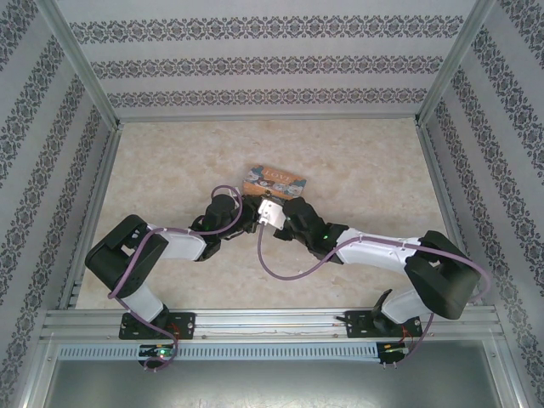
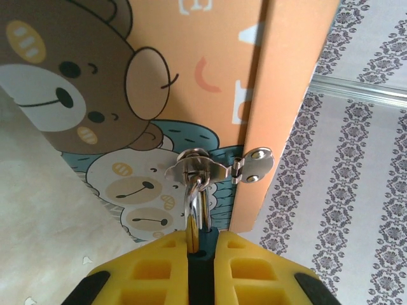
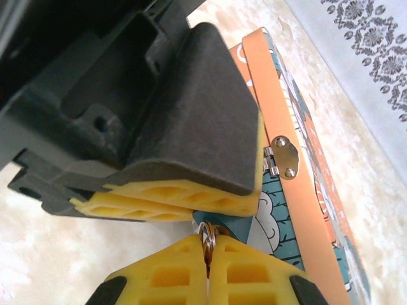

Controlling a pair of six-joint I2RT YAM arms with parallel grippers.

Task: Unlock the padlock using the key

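Observation:
The padlock [image 2: 205, 267] has a dark blue-teal body and a silvery shackle [image 2: 193, 202] that hangs through the metal hasp [image 2: 197, 166] of the cartoon-printed box [image 2: 191, 70]. My left gripper [image 2: 203, 240] is shut on the padlock body. In the right wrist view the left gripper's yellow fingers [image 3: 172, 197] lie just above my right gripper [image 3: 208, 244], which is shut on the brassy key [image 3: 208, 258] with its split ring [image 3: 208, 231]. The key tip points at the padlock's teal underside [image 3: 232, 221]; whether it is inside the keyhole is hidden. From above, both grippers meet [image 1: 265, 214] at the box's near edge.
The orange box [image 1: 274, 178] lies on the marble-patterned table [image 1: 170, 161], near its middle. A hinged metal plate [image 3: 283, 155] sits on the box's orange side. Patterned walls and metal rails [image 1: 93, 195] enclose the table. Purple cables loop off both arms.

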